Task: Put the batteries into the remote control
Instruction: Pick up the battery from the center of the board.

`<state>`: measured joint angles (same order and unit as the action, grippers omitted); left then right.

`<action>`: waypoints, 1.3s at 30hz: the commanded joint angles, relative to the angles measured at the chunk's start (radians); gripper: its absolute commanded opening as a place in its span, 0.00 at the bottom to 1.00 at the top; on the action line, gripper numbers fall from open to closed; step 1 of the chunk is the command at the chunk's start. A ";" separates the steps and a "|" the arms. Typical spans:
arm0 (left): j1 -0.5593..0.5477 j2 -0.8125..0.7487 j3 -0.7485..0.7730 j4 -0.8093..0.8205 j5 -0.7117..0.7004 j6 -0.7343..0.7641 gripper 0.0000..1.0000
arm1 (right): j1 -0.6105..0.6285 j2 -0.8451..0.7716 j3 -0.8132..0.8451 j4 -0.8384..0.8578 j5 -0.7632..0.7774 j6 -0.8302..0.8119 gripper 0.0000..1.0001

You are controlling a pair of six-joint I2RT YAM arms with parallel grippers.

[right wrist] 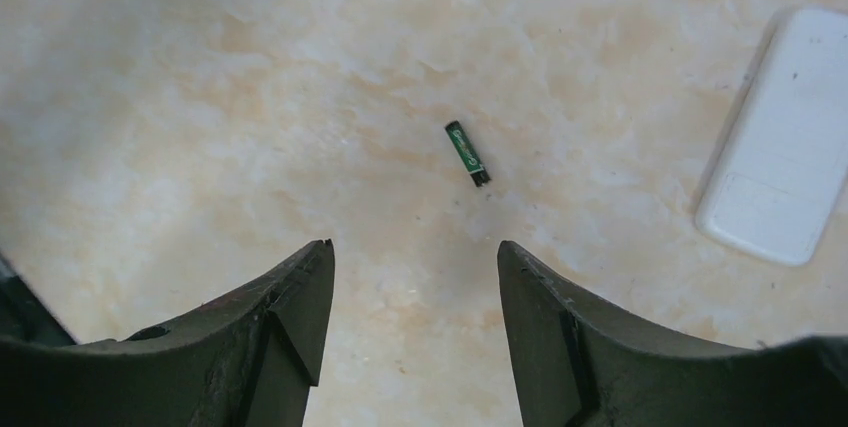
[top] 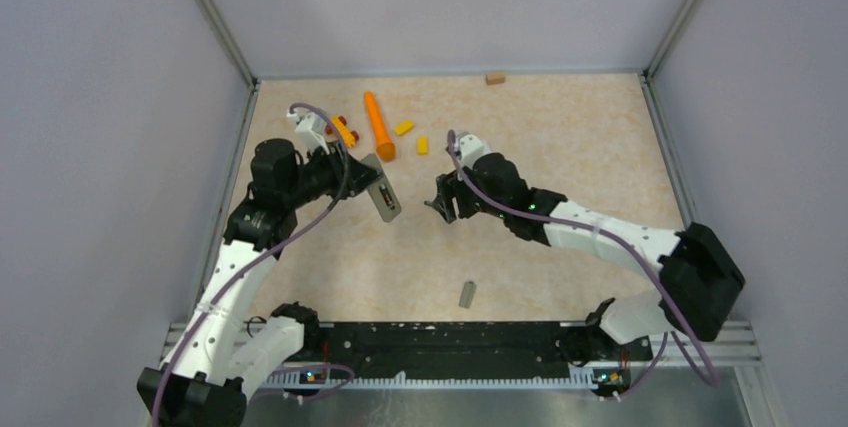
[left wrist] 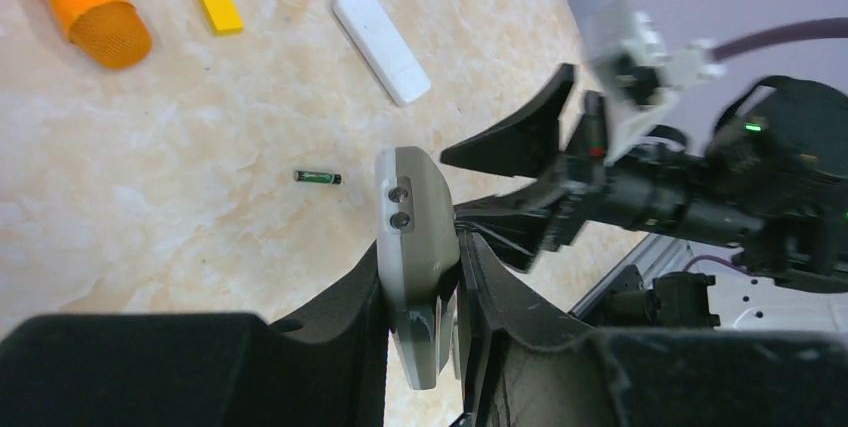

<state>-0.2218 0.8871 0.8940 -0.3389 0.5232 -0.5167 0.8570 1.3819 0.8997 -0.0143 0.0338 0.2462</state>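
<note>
My left gripper (top: 358, 173) is shut on a grey remote control (top: 384, 192) and holds it above the table. In the left wrist view the remote control (left wrist: 412, 237) stands edge-on between the fingers, two small screws on its end. One of the batteries (right wrist: 467, 153), slim and dark with green print, lies on the table ahead of my right gripper (right wrist: 415, 257). That gripper is open with nothing between its fingers and hovers above the table, right of the remote (top: 443, 204). The same battery (left wrist: 318, 177) shows in the left wrist view.
A white flat rectangular piece (right wrist: 780, 137) lies right of the battery. An orange carrot-shaped toy (top: 378, 125), two yellow blocks (top: 404, 128) (top: 422, 145) and a brown block (top: 495, 78) sit at the back. A small grey piece (top: 466, 293) lies near the front.
</note>
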 commanded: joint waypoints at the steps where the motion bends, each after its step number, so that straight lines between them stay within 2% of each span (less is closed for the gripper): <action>1: 0.004 -0.069 -0.029 0.068 -0.039 0.032 0.00 | -0.009 0.179 0.144 -0.087 0.038 -0.164 0.61; 4: 0.006 -0.089 -0.039 0.089 0.004 0.042 0.00 | -0.015 0.284 0.218 -0.098 0.044 -0.237 0.61; 8: 0.006 -0.124 -0.047 0.116 0.017 0.051 0.00 | -0.029 0.408 0.325 -0.151 0.021 -0.330 0.53; 11: 0.006 -0.141 -0.050 0.133 0.016 0.053 0.00 | -0.043 0.475 0.381 -0.170 -0.028 -0.344 0.47; 15: 0.006 -0.153 -0.046 0.137 -0.003 0.050 0.00 | -0.051 0.530 0.417 -0.190 -0.066 -0.348 0.45; 20: 0.006 -0.176 -0.057 0.152 -0.056 0.044 0.00 | -0.065 0.575 0.440 -0.211 -0.111 -0.359 0.40; 25: 0.007 -0.184 -0.061 0.161 -0.076 0.043 0.00 | -0.066 0.617 0.479 -0.257 -0.126 -0.378 0.23; 31: 0.007 -0.182 -0.059 0.161 -0.072 0.043 0.00 | -0.067 0.629 0.481 -0.256 -0.106 -0.384 0.21; 36: 0.007 -0.182 -0.057 0.162 -0.072 0.044 0.00 | -0.066 0.631 0.483 -0.251 -0.080 -0.362 0.06; 39: 0.007 -0.182 -0.057 0.166 -0.063 0.043 0.00 | -0.072 0.559 0.438 -0.182 -0.075 -0.316 0.04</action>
<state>-0.2203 0.7170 0.8394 -0.2390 0.4549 -0.4767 0.7998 2.0026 1.3426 -0.2687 -0.0631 -0.1112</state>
